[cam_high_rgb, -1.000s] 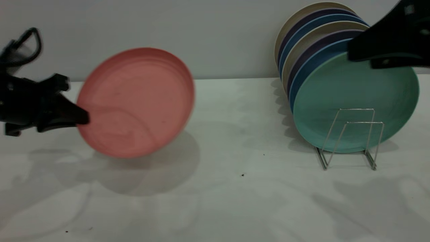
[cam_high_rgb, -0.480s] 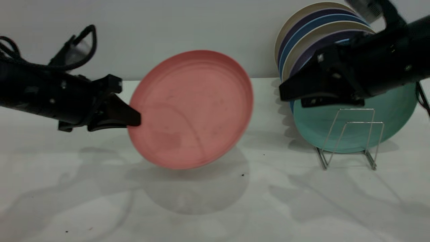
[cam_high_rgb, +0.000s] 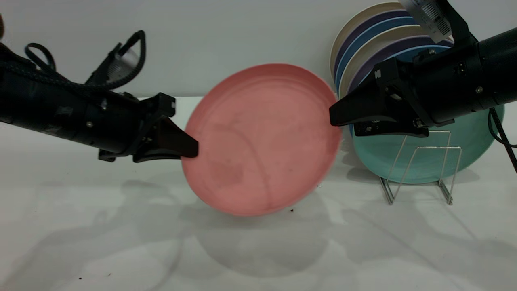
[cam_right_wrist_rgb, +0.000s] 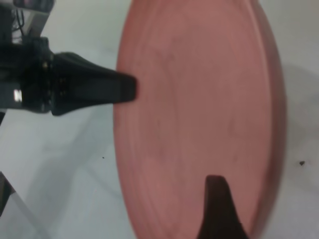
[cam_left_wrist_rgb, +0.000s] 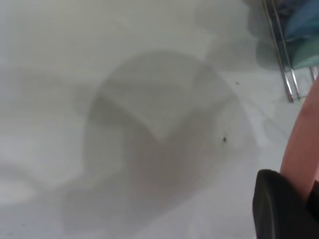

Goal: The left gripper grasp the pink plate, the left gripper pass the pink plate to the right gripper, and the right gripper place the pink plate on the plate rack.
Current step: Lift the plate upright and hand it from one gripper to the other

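Note:
The pink plate (cam_high_rgb: pixel 262 139) hangs on edge above the middle of the table, its face toward the camera. My left gripper (cam_high_rgb: pixel 193 149) is shut on the plate's left rim; the left wrist view shows a black finger (cam_left_wrist_rgb: pixel 279 209) against that rim (cam_left_wrist_rgb: pixel 304 134). My right gripper (cam_high_rgb: pixel 333 118) is open at the plate's right rim, which sits between the jaws. In the right wrist view one finger (cam_right_wrist_rgb: pixel 218 209) lies over the plate's face (cam_right_wrist_rgb: pixel 199 99), the other is hidden behind it, and the left gripper (cam_right_wrist_rgb: pixel 127 89) is on the far rim. The plate rack (cam_high_rgb: pixel 420 161) stands at right.
A teal-green plate (cam_high_rgb: pixel 379 155) leans in the wire rack with several cream, purple and blue plates (cam_high_rgb: pixel 363 40) behind it, partly covered by my right arm. Two free wire loops stand in front. A dark speck (cam_high_rgb: pixel 291 210) lies on the white table under the plate.
My left gripper carried the pink plate rightward to the table's middle. My right gripper came down and left from the rack until its jaws reached the plate's right rim.

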